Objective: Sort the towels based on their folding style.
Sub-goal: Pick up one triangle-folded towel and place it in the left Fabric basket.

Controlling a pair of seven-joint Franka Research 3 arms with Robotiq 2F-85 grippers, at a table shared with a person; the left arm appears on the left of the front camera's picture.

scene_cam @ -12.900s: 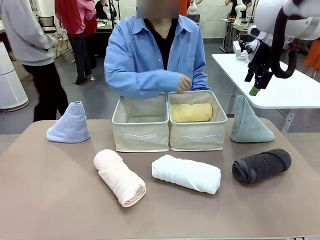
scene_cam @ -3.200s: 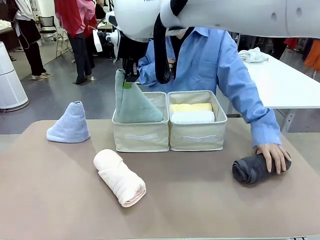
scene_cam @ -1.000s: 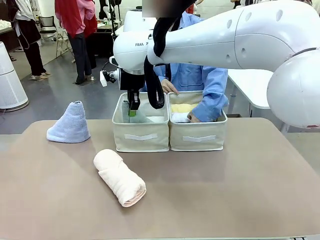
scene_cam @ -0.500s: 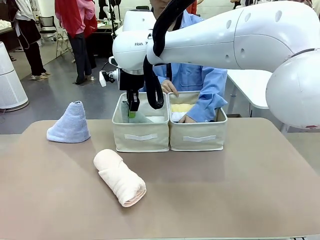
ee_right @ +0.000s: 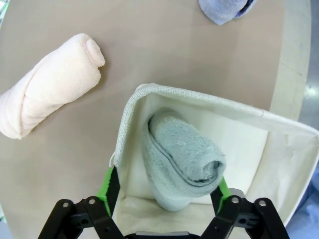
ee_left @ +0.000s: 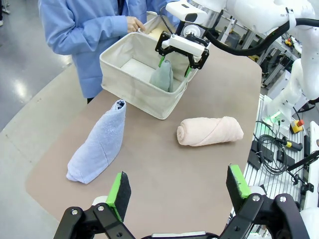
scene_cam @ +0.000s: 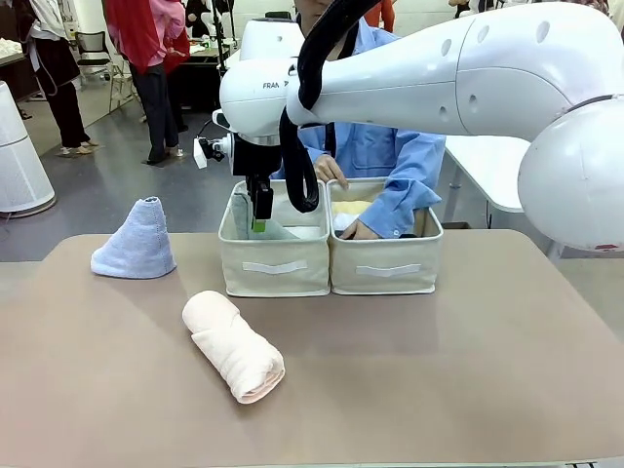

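Nearest, in the lower left of the front view, the pale pink rolled towel (scene_cam: 234,346) lies aslant on the brown table (scene_cam: 439,370). Farther back, at mid left, the lavender-blue cone towel (scene_cam: 136,241) stands upright, well apart from the roll. The left gripper (ee_left: 178,188), at the bottom edge of its wrist view, is spread wide above the table with nothing between its fingers.

At the centre of the front view the left bin (scene_cam: 275,265) and the right bin (scene_cam: 385,265) stand side by side, touching. The right gripper (scene_cam: 258,210) hangs over the left bin. In its wrist view its green pads (ee_right: 109,185) stand wide apart, with the grey-green towel (ee_right: 184,159) upright in that bin between them and not clamped.

Beyond, the person's hand (scene_cam: 353,231) reaches into the right bin, just in front of the yellow towel (scene_cam: 356,208).
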